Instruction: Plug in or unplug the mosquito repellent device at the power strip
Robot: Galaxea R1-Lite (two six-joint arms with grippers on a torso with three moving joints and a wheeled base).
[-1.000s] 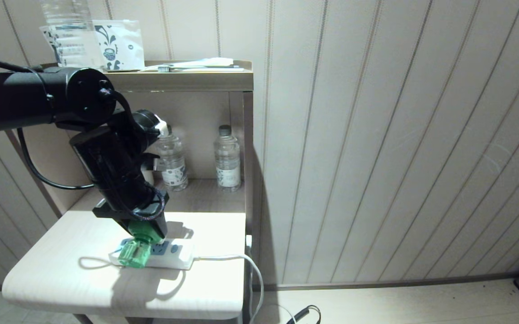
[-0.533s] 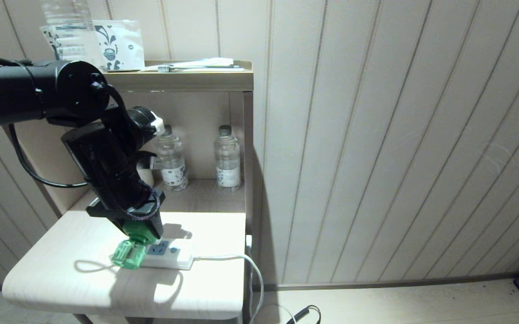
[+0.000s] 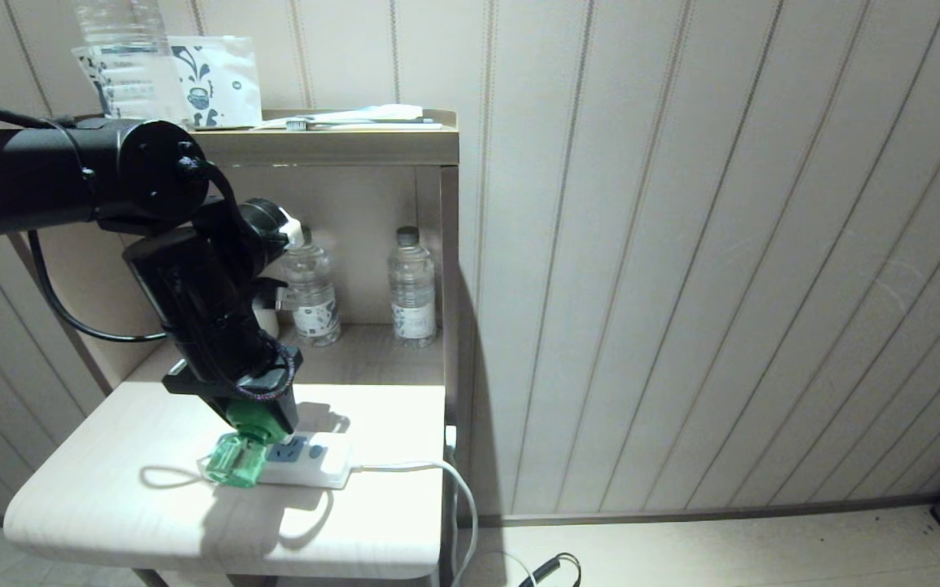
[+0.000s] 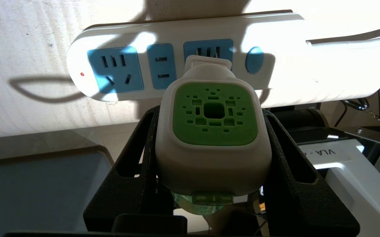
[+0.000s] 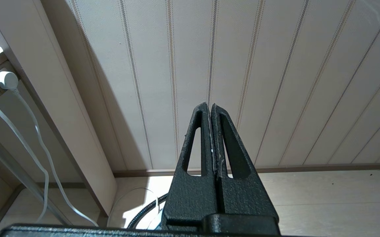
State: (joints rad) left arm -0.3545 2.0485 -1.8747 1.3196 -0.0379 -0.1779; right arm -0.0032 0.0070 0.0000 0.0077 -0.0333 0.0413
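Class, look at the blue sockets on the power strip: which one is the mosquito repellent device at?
The socket beside the round blue button: the mosquito repellent device, held in the left hand, covers its lower part. The other two sockets stand fully exposed.

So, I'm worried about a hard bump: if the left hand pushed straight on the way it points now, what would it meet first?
The left hand holds the mosquito repellent device, whose plug sits at a socket of the power strip. Straight on, the strip comes first, probably at once; how deep the plug sits is unclear.
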